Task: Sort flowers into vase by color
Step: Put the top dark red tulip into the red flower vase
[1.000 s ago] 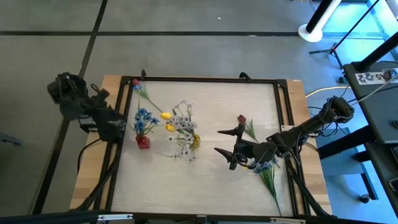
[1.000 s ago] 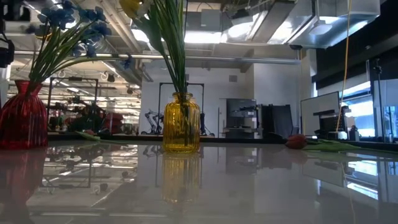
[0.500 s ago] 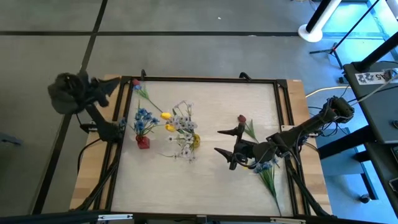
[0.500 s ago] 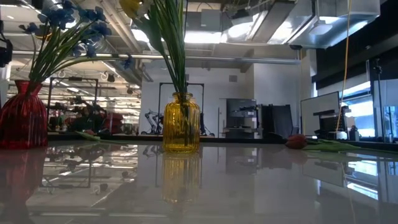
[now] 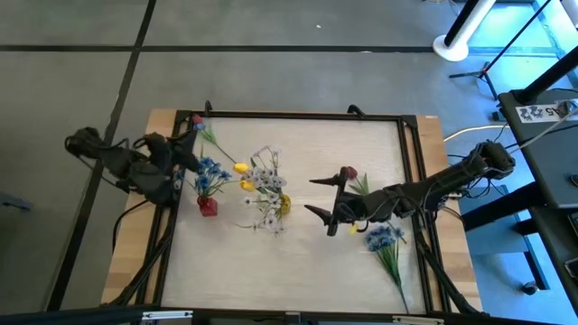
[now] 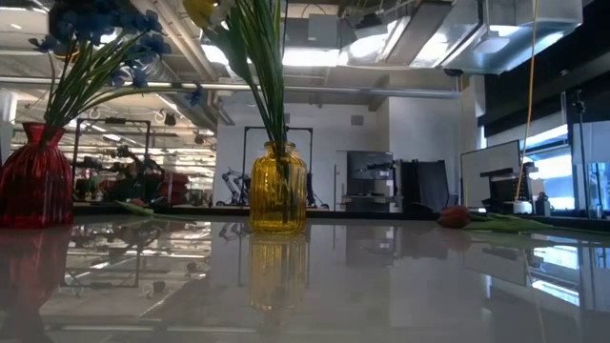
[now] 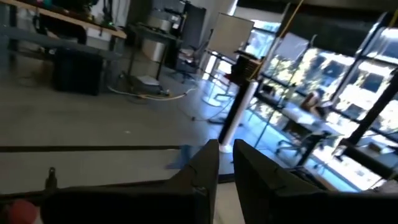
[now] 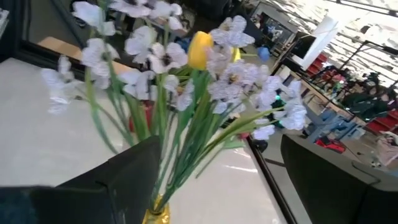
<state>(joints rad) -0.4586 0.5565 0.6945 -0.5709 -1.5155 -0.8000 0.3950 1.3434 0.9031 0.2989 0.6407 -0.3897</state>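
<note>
The worktop (image 5: 298, 253) carries a yellow vase (image 5: 284, 204) near its middle, holding yellow tulips and white sprigs, and a red vase (image 5: 208, 207) toward the left edge with blue blooms. The right gripper (image 5: 327, 200) hovers right of the yellow vase, fingers apart and empty. The left gripper (image 5: 192, 155) points level over the frame near the far left corner, fingers nearly together. Loose flowers lie flat: a blue bunch (image 5: 385, 242) by the right edge, a red bud (image 5: 350, 172) beside it, another red bud (image 5: 198, 123) at the far left corner. They look light and floppy; best pinched mid-stem.
</note>
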